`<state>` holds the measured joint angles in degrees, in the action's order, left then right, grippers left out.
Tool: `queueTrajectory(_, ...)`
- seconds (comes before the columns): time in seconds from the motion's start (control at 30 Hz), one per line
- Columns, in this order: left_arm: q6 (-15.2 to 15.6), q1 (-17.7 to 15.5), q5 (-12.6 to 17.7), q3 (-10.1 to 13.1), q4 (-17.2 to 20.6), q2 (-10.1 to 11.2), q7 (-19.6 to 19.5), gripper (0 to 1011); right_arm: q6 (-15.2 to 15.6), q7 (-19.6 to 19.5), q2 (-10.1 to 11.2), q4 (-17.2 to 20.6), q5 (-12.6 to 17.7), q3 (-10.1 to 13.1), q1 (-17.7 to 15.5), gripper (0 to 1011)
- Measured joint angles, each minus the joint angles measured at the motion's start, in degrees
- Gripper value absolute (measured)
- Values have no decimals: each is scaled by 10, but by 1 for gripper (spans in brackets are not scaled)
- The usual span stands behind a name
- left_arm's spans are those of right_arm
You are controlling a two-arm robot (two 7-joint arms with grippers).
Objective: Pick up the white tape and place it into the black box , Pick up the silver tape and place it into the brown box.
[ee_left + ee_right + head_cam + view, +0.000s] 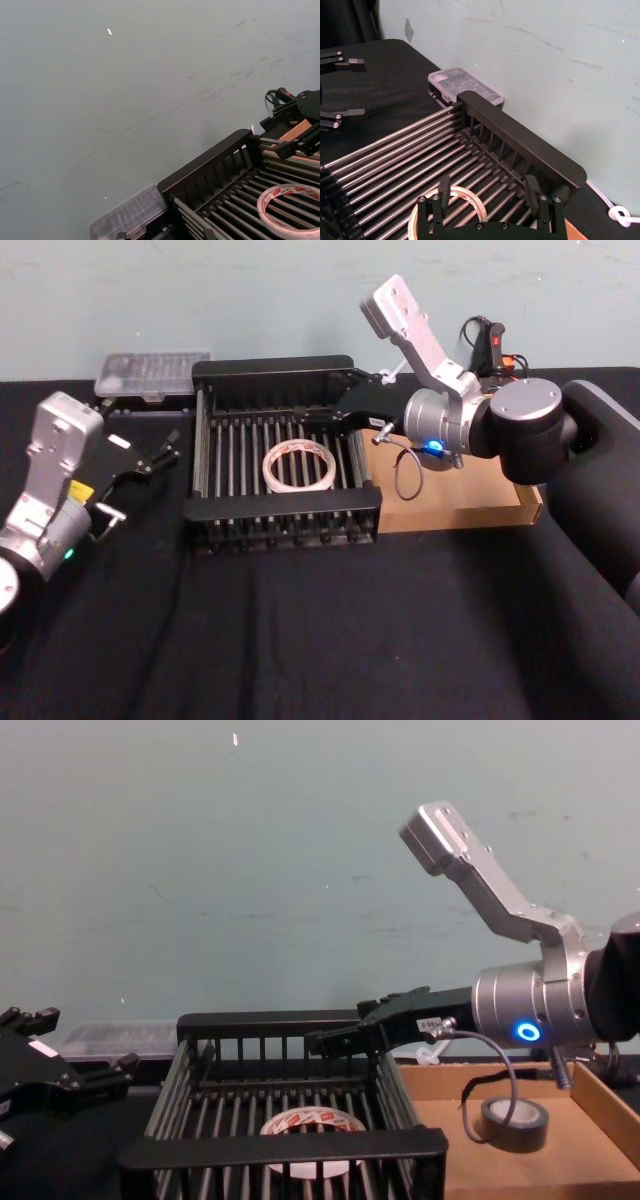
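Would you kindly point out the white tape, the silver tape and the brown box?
white tape (298, 465), head view, on its ring band.
silver tape (514, 1123), chest view, on its outer side.
brown box (612, 1108), chest view, on its right wall.

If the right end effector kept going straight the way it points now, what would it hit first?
Probably nothing at once: the right end effector, open, points leftward above the black box, with the white tape lying below its line. Depth is unclear.

Clear plastic case (152, 374) w/ small compartments lies flat on a black object (330, 630), at the back by the pale green wall (250, 295). Same case is in the right wrist view (465, 86) and, low down, in the chest view (120, 1037). Wall has scuffs & scratches.
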<state>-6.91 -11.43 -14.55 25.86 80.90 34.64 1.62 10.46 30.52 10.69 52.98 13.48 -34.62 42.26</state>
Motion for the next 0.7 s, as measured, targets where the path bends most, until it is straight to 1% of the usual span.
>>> queueTrajectory(0.07, 0, 0, 0, 0, 0, 0, 0, 1001, 0, 0, 0, 0, 0, 0, 0, 976)
queueTrajectory(0.13, 0, 0, 0, 0, 0, 0, 0, 1001, 0, 0, 0, 0, 0, 0, 0, 1003)
queueTrajectory(0.6, 0, 0, 0, 0, 0, 0, 0, 1001, 0, 0, 0, 1, 0, 0, 0, 1002)
queueTrajectory(0.7, 0, 0, 0, 0, 0, 0, 0, 1001, -1, 2, 4, 12, 0, 7, -6, 1002)
